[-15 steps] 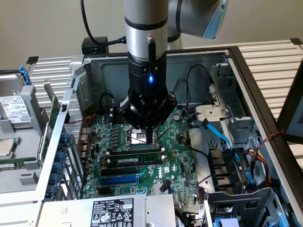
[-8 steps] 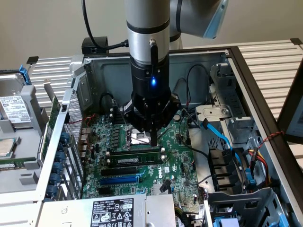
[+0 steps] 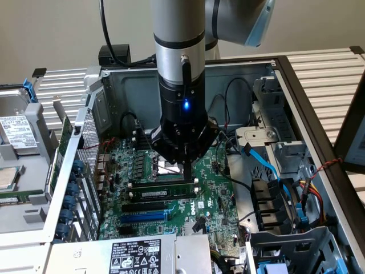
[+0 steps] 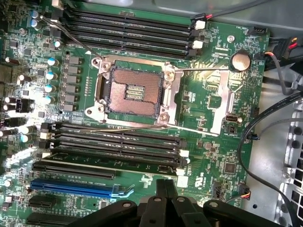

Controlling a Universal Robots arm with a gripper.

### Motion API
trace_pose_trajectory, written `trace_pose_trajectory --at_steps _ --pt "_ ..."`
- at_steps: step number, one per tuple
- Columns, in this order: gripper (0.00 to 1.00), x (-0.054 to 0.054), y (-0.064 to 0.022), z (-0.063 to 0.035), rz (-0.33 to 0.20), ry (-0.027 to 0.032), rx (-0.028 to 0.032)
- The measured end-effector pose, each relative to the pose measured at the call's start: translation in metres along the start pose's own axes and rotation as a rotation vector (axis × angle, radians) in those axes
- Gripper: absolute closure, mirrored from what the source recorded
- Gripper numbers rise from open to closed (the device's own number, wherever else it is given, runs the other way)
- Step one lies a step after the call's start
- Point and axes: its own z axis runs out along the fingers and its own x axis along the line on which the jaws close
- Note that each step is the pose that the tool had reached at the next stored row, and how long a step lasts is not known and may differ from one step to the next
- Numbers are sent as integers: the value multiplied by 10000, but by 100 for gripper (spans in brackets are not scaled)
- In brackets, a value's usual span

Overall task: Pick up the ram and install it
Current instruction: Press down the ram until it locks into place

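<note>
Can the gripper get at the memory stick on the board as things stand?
Probably yes. The gripper, shut, hangs right above the memory stick, which stands in a slot on the green board. No cable or other part lies between them.

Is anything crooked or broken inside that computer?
Nothing stands out. The ram lies straight in its slot on the motherboard, under the shut gripper. The processor socket is open and empty.
</note>
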Motion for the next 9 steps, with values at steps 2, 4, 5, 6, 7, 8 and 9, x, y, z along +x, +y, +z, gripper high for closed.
trace_pose_trajectory --at_steps 2,4,5,6,7,8,9 --pt "90 0 0 18 110 5 4" --pt "90 1 1 36 203 18 0" --pt "90 1 1 44 242 34 -12" --pt "90 1 2 53 279 46 -28" --pt "90 2 2 62 312 53 -48" --pt "90 3 2 70 344 58 -70" --pt "90 3 2 76 374 62 -94"
